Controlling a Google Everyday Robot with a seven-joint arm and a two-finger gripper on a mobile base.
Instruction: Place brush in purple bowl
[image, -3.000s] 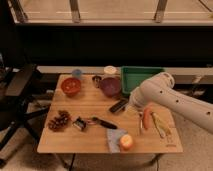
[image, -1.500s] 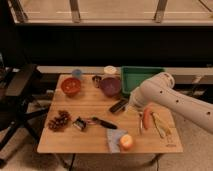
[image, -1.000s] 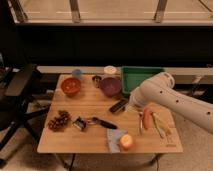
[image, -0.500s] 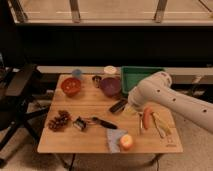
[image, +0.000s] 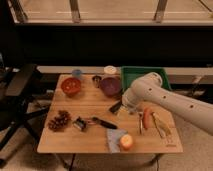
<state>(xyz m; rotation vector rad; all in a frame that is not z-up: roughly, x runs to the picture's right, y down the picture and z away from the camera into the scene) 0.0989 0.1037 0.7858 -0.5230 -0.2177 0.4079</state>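
White, round-bodied robot arm (image: 165, 102) with a pale gripper (image: 121, 106) at its end.

The arm is covered in a smooth shell of pale cream-white colour, thick like a pipe, without sharp edges. The long segment that enters from the right of the green tray (image: 131, 70) carries a few small dark dots in a row; whether they are screws or holes I cannot tell. In front of the tray the shell swells into a big rounded joint, a little brighter on top where the light falls. Below this joint a shorter white segment narrows down. The gripper sits at its low end, just in front of the left corner of the tray; it looks pale and its shape is not clear.
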